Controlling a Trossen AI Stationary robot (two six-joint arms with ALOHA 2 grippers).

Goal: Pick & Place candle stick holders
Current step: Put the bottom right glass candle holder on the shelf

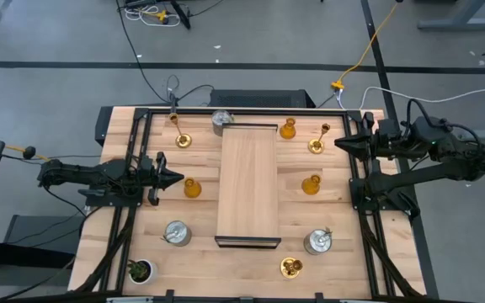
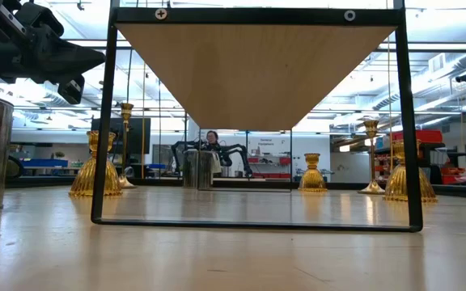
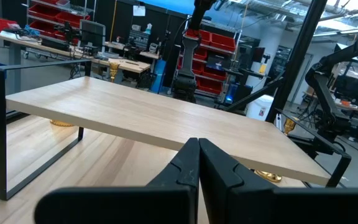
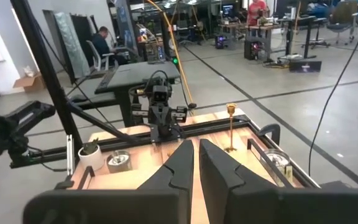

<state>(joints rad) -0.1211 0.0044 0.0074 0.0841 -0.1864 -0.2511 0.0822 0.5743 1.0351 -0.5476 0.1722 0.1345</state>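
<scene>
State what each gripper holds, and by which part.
Nothing is held: the left gripper and the right gripper are both shut on nothing.

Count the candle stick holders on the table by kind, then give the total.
Gold thin-stemmed holders: 3
Amber bell-shaped holders: 3
Silver squat holders: 3
Total: 9

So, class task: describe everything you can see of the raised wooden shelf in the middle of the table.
The shelf is a long, pale wood board with visible grain, lying flat and level on a thin black metal frame whose bars rest on the table. It stands at the table's centre, running from the near edge towards the far edge. Its top is bare; the holders stand apart from it, and neither arm touches it.
</scene>
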